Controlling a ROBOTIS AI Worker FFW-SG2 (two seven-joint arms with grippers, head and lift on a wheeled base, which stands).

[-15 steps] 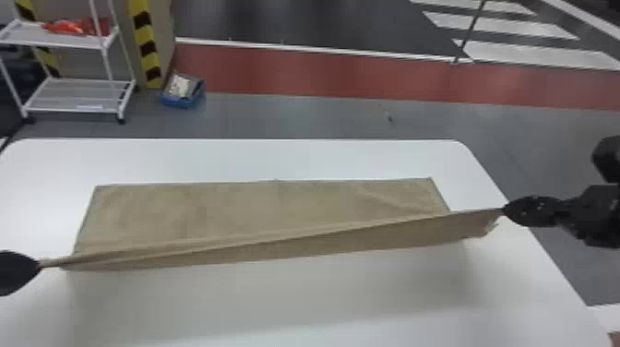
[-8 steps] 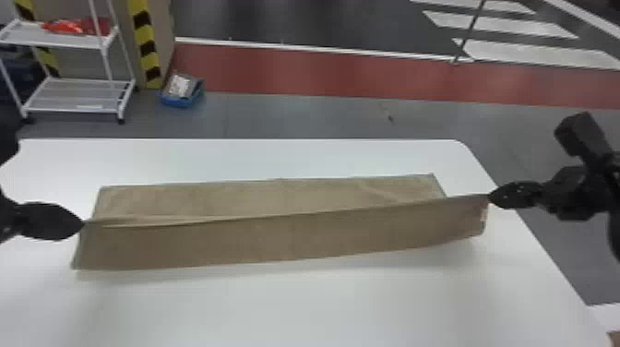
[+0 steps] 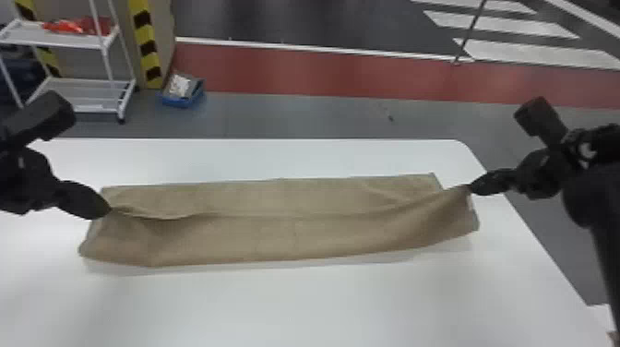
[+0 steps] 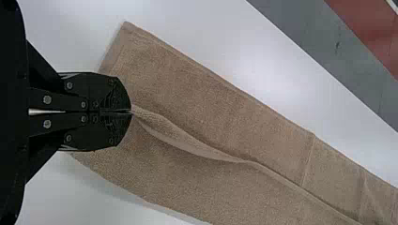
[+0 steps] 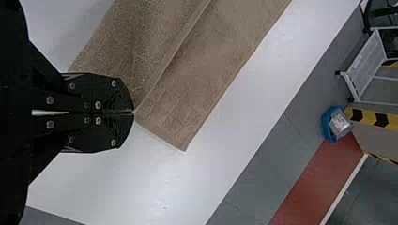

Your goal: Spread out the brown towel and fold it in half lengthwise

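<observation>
I see a brown cloth towel, flat white surface, black left claw and right claw; far left, yellow-and-black striped post, blue bin; far, red floor band.

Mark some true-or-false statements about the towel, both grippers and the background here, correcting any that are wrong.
1. The left gripper is shut on the edge of the towel. True.
2. The right gripper has let go of the towel. False: the right gripper is shut on it too.
3. The towel's upper layer lies perfectly smooth. False: its edge ripples beside the left gripper.
4. A blue bin stands on the floor beyond the white table. True.
5. The red item is on the cart's lower shelf. False: the red item is on the upper shelf.
</observation>
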